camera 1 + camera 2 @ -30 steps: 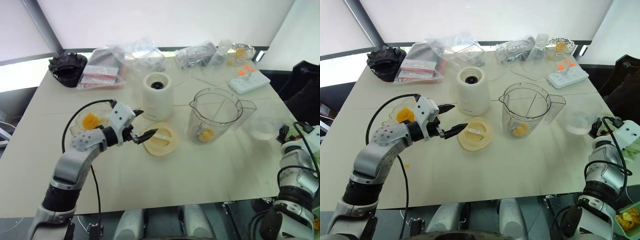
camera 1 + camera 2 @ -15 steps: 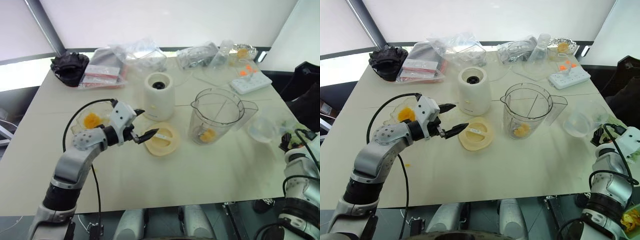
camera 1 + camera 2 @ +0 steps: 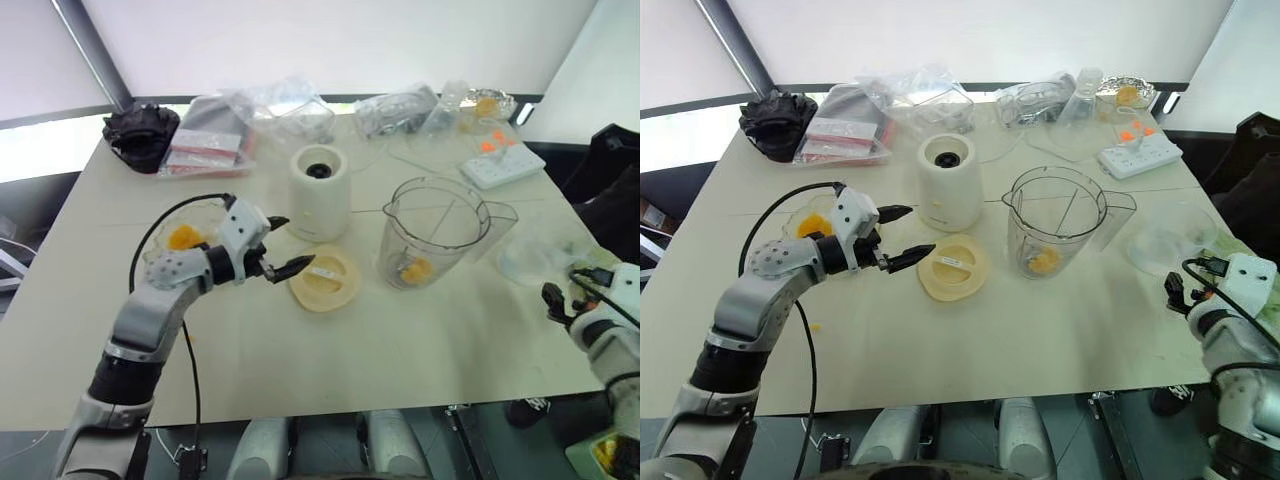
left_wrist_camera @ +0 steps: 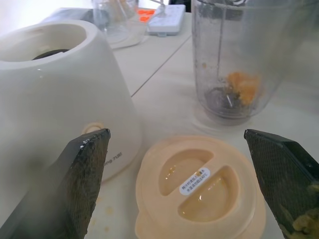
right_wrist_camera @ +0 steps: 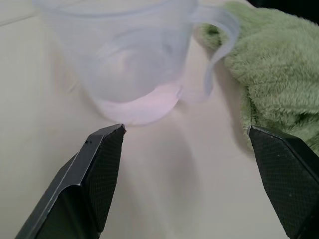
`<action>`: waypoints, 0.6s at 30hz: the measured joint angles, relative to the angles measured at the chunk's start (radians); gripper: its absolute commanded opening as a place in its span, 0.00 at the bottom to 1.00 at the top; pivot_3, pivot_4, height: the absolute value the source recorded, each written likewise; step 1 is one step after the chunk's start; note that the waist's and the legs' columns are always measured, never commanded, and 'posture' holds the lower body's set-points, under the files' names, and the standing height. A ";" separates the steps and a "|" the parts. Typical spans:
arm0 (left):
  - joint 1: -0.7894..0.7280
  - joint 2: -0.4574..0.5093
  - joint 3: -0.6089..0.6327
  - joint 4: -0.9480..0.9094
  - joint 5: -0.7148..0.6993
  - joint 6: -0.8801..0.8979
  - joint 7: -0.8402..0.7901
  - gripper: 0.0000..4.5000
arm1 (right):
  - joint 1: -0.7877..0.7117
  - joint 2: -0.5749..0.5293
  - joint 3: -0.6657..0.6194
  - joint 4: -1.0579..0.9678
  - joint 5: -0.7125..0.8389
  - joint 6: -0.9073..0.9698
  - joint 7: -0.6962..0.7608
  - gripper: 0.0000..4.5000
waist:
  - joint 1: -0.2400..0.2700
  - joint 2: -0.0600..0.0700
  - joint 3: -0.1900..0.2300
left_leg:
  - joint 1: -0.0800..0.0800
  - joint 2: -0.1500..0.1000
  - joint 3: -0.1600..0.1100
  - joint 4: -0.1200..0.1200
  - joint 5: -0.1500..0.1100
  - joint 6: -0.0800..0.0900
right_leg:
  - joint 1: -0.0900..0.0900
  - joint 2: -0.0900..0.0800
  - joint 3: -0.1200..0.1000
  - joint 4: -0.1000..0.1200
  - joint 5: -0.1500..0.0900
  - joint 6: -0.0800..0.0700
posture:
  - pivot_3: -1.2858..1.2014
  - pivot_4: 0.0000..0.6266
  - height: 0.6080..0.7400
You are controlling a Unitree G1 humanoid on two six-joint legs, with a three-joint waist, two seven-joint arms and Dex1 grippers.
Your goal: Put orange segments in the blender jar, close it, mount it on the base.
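The lid [image 4: 199, 194] lies flat mid-table, just ahead of your left gripper [image 3: 280, 248], whose fingers stand apart and empty, one to each side. The jar [image 3: 432, 232] stands open beyond it with segments [image 3: 416, 268] at the bottom, the base [image 3: 319, 192] beside. Your right gripper [image 3: 1185, 290], spread and empty, hangs by the table's right edge facing a cup [image 5: 129, 64]. The jar's blades are hard to make out.
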 measured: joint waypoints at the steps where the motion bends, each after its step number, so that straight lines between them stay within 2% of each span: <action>1: -0.009 0.007 -0.005 0.020 0.002 -0.013 -0.018 1.00 | 0.013 -0.026 -0.001 -0.024 0.013 0.028 0.028 0.91 | 0.000 0.000 0.000 | 0.000 0.000 0.000 0.000 0.000 0.000 | 0.000 0.000 0.000 0.000 0.000 0.000 | 0.52 0.24 1.00; 7: -0.107 0.042 -0.059 0.175 0.023 -0.105 -0.169 1.00 | 0.096 -0.191 -0.057 -0.157 0.147 0.179 0.245 0.91 | 0.001 -0.001 0.000 | -0.002 0.000 0.000 0.000 0.000 0.000 | 0.000 0.000 -0.001 -0.004 0.000 0.000 | 0.52 0.24 1.00; 10: -0.183 0.036 -0.106 0.310 0.065 -0.188 -0.243 1.00 | 0.108 -0.245 -0.084 -0.214 0.213 0.204 0.346 0.91 | 0.002 -0.001 0.000 | -0.002 0.000 0.001 0.001 0.000 0.000 | 0.001 0.000 -0.001 -0.005 0.000 0.001 | 0.52 0.24 1.00; 14: -0.310 0.013 -0.178 0.545 0.139 -0.338 -0.354 1.00 | 0.047 -0.290 -0.111 -0.291 0.335 0.214 0.447 0.91 | 0.001 -0.003 0.001 | -0.004 0.000 0.001 0.001 0.000 0.000 | 0.001 0.000 -0.002 -0.007 0.001 0.002 | 0.52 0.24 1.00; 17: -0.381 -0.011 -0.212 0.692 0.188 -0.446 -0.410 1.00 | -0.001 -0.298 -0.110 -0.338 0.406 0.212 0.467 0.91 | 0.003 -0.005 0.002 | -0.005 0.000 0.000 0.001 0.000 0.000 | 0.001 0.000 -0.003 -0.008 0.002 0.003 | 0.52 0.24 1.00; 18: -0.400 -0.022 -0.216 0.742 0.202 -0.479 -0.426 0.94 | -0.014 -0.298 -0.108 -0.349 0.424 0.211 0.463 0.91 | 0.003 -0.005 0.002 | -0.005 0.000 0.000 0.001 0.000 0.000 | 0.001 0.000 -0.003 -0.009 0.002 0.004 | 0.52 0.24 1.00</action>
